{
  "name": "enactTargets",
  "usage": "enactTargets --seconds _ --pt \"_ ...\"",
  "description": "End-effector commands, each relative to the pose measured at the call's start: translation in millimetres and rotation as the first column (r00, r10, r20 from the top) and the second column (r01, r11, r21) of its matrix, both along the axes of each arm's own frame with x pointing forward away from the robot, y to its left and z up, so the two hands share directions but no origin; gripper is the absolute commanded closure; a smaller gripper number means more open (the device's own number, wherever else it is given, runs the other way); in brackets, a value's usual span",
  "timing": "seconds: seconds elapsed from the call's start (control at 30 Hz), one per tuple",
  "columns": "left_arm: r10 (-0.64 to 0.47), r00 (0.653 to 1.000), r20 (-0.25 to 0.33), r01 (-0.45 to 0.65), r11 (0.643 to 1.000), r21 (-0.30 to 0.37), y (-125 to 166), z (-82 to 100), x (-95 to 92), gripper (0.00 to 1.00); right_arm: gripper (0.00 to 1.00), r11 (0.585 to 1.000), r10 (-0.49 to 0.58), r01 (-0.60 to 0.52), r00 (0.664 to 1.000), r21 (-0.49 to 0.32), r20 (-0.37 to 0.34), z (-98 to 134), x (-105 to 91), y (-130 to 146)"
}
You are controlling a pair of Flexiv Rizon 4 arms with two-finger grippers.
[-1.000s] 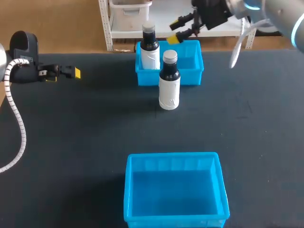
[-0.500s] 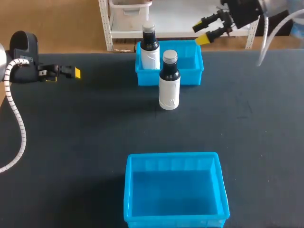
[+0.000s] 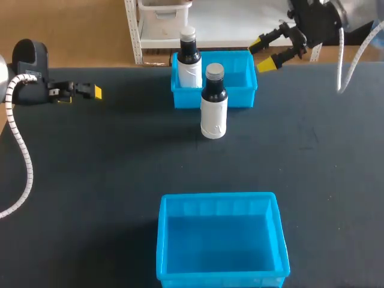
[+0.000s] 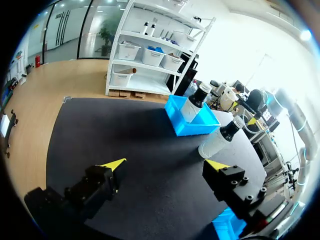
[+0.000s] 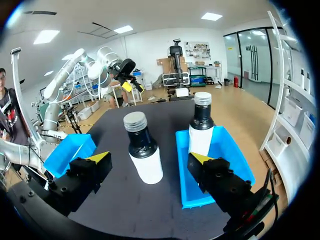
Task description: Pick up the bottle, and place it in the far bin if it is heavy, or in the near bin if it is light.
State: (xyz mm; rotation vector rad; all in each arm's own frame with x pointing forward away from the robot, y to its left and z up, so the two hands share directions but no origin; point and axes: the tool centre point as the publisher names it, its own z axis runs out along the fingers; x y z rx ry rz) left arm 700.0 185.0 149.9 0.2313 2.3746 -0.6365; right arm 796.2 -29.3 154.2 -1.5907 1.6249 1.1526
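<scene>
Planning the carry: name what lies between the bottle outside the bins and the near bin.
Only bare table, from bottle to near bin, in the head view.

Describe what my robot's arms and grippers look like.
The left gripper and right gripper are black and blocky, each with two yellow-tipped fingers. A white ribbed cable trails behind the left one; a smooth white hose loops off the grey right arm.

A white, dark-necked bottle stands upright on the black counter in the upper middle of the frame, just in front of the far bin. A second bottle stands in that bin's left corner. The near bin sits at lower middle. The right claw hangs with fingers parted at upper right, beside the far bin. The left claw is at upper left.
</scene>
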Motion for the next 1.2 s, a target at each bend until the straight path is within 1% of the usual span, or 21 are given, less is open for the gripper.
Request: enactTargets --seconds 0.03,0.2,0.3,0.57,1.2 --pt "0.0 1.0 0.0 0.0 1.0 0.0 0 0.0 0.0 0.0 0.0 0.962 -0.268 0.274 0.951 -0.019 0.155 -3 -31.4 6" --pt "0.0 1.0 0.0 0.0 1.0 0.0 0 0.0 0.0 0.0 0.0 0.953 -0.298 0.304 0.94 -0.01 0.167 -13 -37.6 14" --pt "0.0 1.0 0.0 0.0 1.0 0.0 0 0.0 0.0 0.0 0.0 0.951 -0.305 0.309 0.937 0.002 0.171 -17 -37.7 20" --pt "0.0 1.0 0.0 0.0 1.0 0.0 0 0.0 0.0 0.0 0.0 0.952 -0.302 0.307 0.936 -0.003 0.179 -23 -36.5 35" --pt "0.0 1.0 0.0 0.0 1.0 0.0 0 0.0 0.0 0.0 0.0 0.973 -0.227 0.23 0.963 -0.003 0.148 -33 -38.7 77"
